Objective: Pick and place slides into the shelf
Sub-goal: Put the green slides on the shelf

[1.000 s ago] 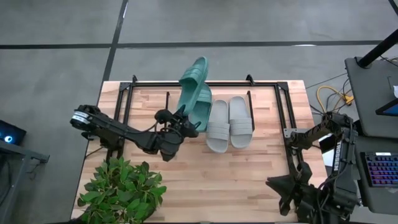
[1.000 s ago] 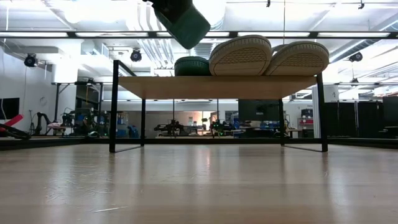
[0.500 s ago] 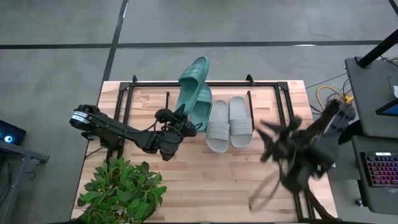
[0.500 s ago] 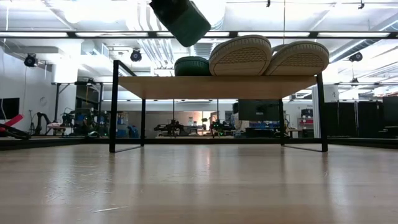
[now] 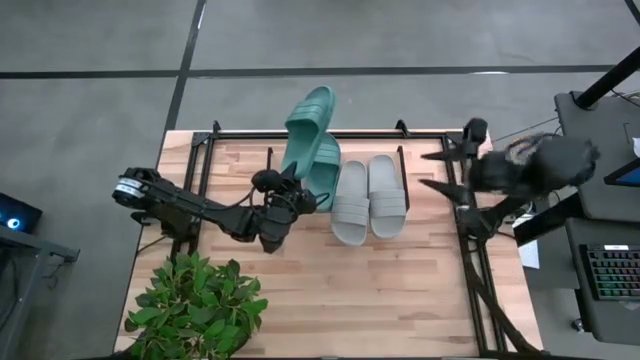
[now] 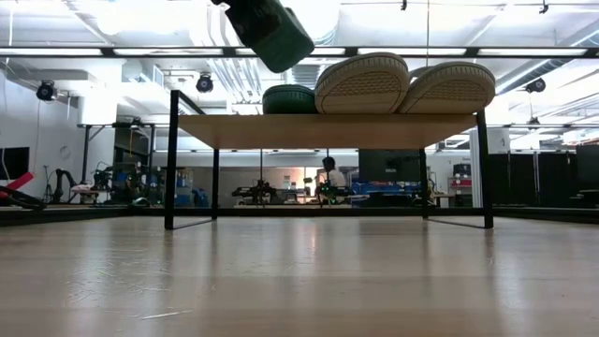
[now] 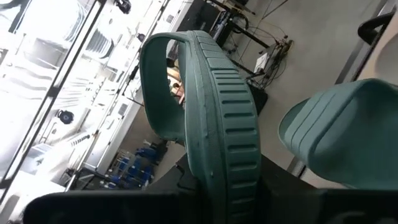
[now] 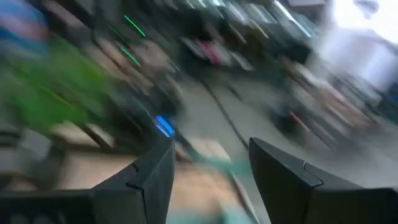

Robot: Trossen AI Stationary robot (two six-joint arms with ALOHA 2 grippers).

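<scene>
A potted plant [image 5: 195, 305] is seen at the desk's [image 5: 330, 290] near-left corner in the high view. Just beyond it, the left gripper [image 5: 290, 195] is held over the desk's middle, its jaws clamped on the edge of a teal slide [image 5: 308, 130], which is carried tilted above the shelf's [image 6: 328, 131] left part. In the left wrist view the slide's ribbed sole edge [image 7: 221, 124] is seen pinched between the dark jaws, with the strap arched to one side. A second teal slide [image 5: 325, 175] is lying on the shelf directly beneath the carried one. Just beside it to the right, two grey slides [image 5: 368, 197] are set side by side on the shelf, toes pointing toward the near edge; in the low view their soles [image 6: 402, 84] are shown raised above the board. At the desk's right side the right gripper [image 5: 445, 170] is caught blurred in the air, well apart from the slides; its jaws are seen spread apart with nothing between them in the right wrist view. Far behind the shelf, a person [image 6: 329, 175] is visible in the room.
</scene>
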